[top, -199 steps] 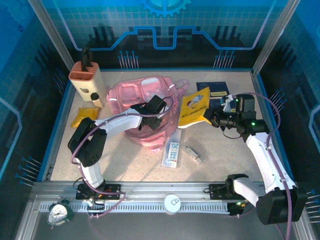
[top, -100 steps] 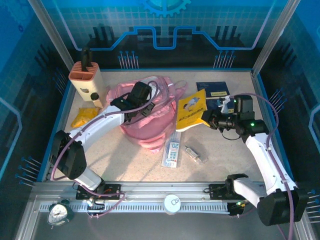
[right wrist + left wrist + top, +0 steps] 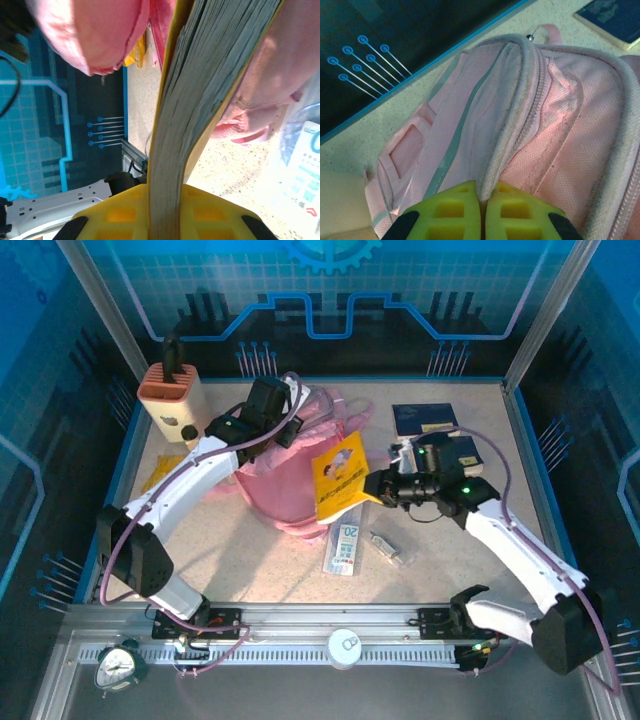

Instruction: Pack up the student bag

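Left claw (image 3: 482,202) clamping student bag (image 3: 285,490) zipper rim, likely holding mouth open; right claw (image 3: 374,485) gripping yellow book (image 3: 340,475) beside bag, probably readying insertion.

a robot lab cell: speckled table (image 3: 250,560) boxed by blue circuit-print walls (image 3: 400,290) and aluminium posts (image 3: 105,305).

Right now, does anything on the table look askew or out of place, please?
Nothing is spilled or damaged. The yellow book hangs tilted in the right arm's jaws, and the left arm's jaws pinch the student bag by its rim, bunching it.
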{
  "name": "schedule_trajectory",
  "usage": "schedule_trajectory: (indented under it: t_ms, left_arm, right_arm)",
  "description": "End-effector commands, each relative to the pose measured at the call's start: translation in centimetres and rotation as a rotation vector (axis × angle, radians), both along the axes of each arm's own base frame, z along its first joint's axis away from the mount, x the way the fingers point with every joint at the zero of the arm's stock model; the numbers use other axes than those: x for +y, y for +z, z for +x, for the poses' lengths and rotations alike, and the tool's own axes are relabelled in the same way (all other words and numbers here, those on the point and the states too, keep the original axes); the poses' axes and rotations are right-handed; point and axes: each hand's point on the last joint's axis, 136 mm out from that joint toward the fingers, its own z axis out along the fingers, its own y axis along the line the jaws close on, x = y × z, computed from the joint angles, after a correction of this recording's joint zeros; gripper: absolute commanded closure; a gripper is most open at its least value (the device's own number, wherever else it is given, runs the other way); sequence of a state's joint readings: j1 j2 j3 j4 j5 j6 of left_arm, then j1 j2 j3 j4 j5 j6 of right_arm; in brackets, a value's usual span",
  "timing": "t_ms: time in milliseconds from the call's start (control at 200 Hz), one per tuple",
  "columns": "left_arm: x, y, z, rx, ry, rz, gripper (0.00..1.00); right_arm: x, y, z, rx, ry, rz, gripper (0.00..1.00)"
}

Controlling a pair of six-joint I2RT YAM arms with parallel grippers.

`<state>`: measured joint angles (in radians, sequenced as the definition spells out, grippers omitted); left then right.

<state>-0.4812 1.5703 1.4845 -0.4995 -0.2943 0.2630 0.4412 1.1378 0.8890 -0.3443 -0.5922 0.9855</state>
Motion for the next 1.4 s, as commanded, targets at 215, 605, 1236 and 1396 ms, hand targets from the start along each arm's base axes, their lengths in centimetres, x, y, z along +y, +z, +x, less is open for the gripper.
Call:
schedule_trajectory:
  t_ms: [215,605,1236,1396]
  left_arm:
    - [-1.8,7.2,1.2,-0.17,-0.066,-0.115,1.0]
    - [-1.8,7.1,0.4,-0.16,-0.093,-0.124,1.0]
    - [-1.3,6.4,0.5,-0.151,-0.079,-0.125,1.0]
    - [-1.4,6.1,0.5,-0.143,-0.083,-0.131,1.0]
  right_arm:
    - [7.0,0.4,5.2,-0.205,0.041,0.066,0.95]
    - [12.3,-4.0,11.4,-0.32,0.099,-0.002,0.9]
    - [6.3,-10.4,8.6,-0.233,0.1,-0.508,0.25]
    - [8.8,-12.0,6.7,-0.228,0.187,-0.509,0.38]
